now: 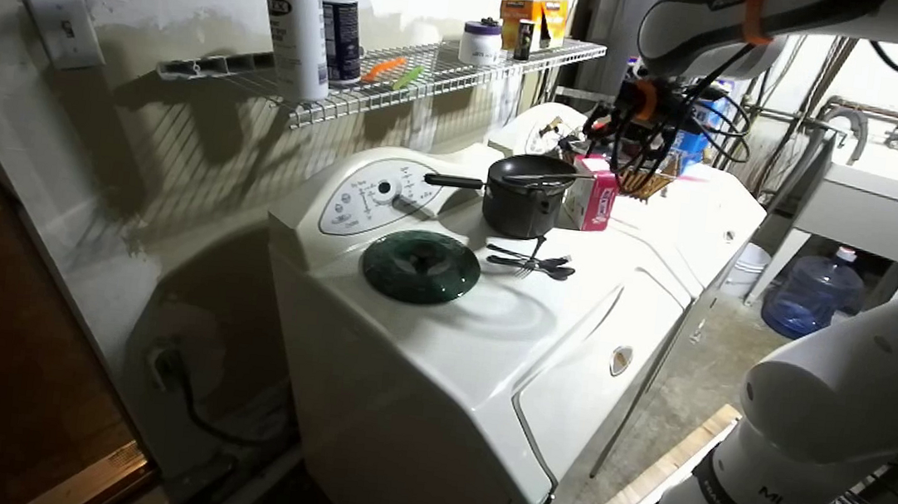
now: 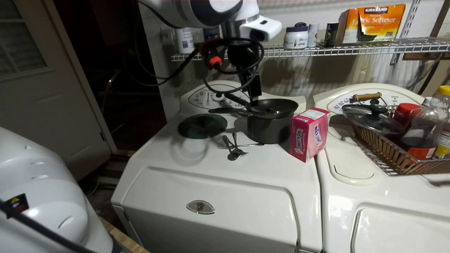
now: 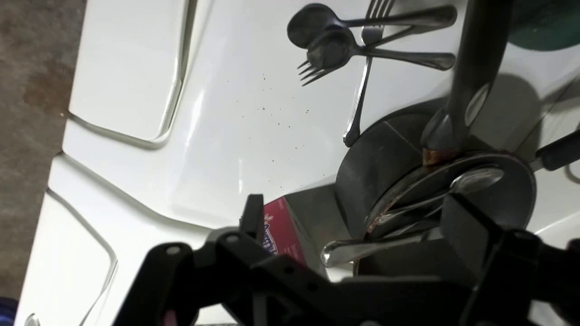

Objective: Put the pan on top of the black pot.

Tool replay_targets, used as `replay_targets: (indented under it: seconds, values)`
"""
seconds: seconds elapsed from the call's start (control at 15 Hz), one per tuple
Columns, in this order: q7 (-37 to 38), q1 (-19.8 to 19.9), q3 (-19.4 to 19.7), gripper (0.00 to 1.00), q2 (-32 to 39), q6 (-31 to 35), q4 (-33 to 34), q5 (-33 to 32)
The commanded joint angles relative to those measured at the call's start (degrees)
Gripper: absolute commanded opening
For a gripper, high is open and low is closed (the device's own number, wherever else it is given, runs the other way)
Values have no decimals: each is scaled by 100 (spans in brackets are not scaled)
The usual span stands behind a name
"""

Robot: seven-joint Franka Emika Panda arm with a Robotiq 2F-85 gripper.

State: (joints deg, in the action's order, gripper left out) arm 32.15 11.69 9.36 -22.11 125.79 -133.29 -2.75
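Observation:
The black pot [image 1: 513, 213] stands on the white appliance top; its side also shows in an exterior view [image 2: 269, 130] and the wrist view [image 3: 374, 165]. The dark shallow pan [image 2: 279, 104] sits on top of the pot, with its rim around the pot's opening. In the wrist view the pan [image 3: 516, 199] looks tilted and holds silver spoons [image 3: 476, 179]. Two handles show; which belongs to the pan I cannot tell. My gripper [image 3: 355, 210] is open and empty, its fingers wide apart. It hovers above the pan in an exterior view [image 2: 255, 96].
A pink box [image 2: 309, 135] touches or nearly touches the pot's side. A flat green disc [image 1: 421, 267] and loose forks and spoons [image 2: 235, 147] lie nearby. A basket [image 2: 390, 151] with bottles stands on the neighbouring machine. A wire shelf [image 1: 442, 76] hangs above, at the wall.

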Motion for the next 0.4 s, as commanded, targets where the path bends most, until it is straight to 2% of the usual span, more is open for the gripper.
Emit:
replay_targets:
  seconds: [0.0, 0.13, 0.2, 0.33]
  values:
    - [-746, 83, -315, 100, -1110, -521, -353, -227]
    - [-1349, -62, -282, 100, -1251, -656, -150, -14]
    - [-918, 116, -369, 100, -953, -502, -114, -1]
    - [-1187, 72, -378, 100, -1193, -577, -115, -1]
